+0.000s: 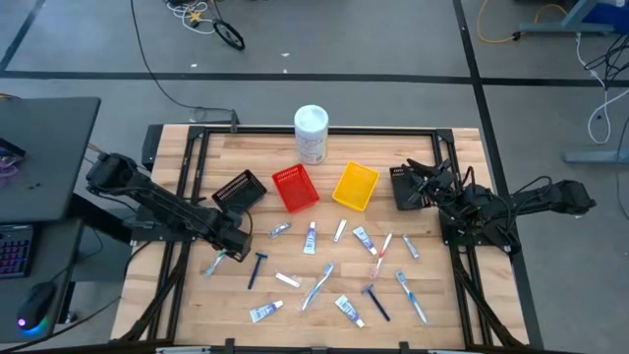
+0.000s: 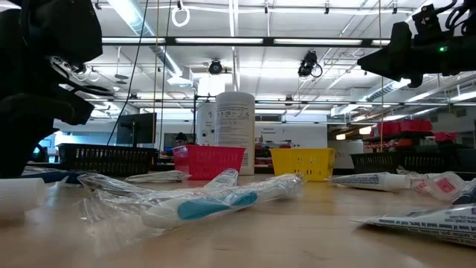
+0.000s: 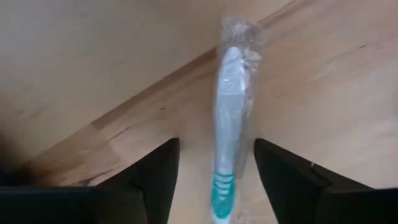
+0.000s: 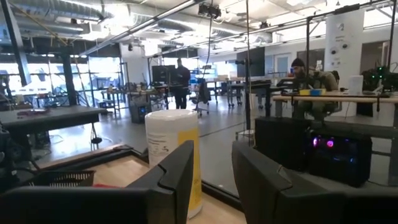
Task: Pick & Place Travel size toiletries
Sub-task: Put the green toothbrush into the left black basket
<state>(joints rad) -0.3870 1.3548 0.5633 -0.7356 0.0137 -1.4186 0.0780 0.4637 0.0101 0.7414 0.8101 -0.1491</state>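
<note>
The travel size toiletries lie scattered flat on the wooden table [image 1: 197,315]: wrapped toothbrushes, small tubes and dark blue razors [image 1: 257,267]. My left gripper [image 1: 228,250] points straight down, open, at the table's left over a clear-wrapped white and teal toothbrush [image 3: 227,112]. In the left wrist view its two fingers [image 3: 155,174] stand on either side of the toothbrush's handle, with gaps showing. My right gripper [image 1: 421,183] waits raised and about level at the table's right, open [image 4: 214,158], with nothing between its fingers.
A black bin [image 1: 239,191], a red bin [image 1: 295,187] and a yellow bin [image 1: 355,186] stand in a row at the back, with a tall white canister [image 1: 311,133] behind them. Another black bin [image 1: 404,187] sits under my right gripper. People show in the room beyond.
</note>
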